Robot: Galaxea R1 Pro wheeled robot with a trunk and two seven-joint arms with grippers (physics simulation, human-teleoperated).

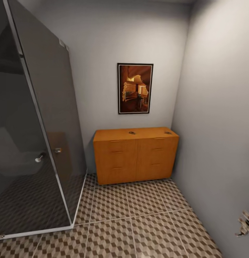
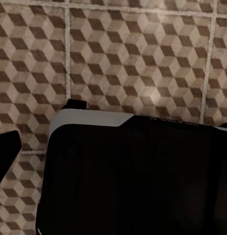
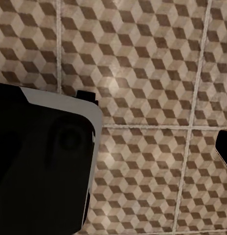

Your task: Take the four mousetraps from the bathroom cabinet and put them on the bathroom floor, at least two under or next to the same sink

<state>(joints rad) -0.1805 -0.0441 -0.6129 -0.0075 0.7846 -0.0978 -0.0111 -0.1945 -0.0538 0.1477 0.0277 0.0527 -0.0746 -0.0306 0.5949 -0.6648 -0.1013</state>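
Robot faces a closed wooden cabinet across a tiled bathroom floor.

Head view: the cabinet (image 1: 135, 154) stands against the far wall beside a glass shower (image 1: 34, 143); two small dark things lie on top, perhaps mousetraps. Drive close and square before reaching. Wrist views: patterned floor (image 2: 143, 54) and dark robot body; whether either pincer is open or closed cannot be told.

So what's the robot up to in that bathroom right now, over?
Pincers: state can't be told. Cabinet ahead against the far wall, two small dark items on top, too small to identify. Tiled floor leads to it, shower glass on the left.
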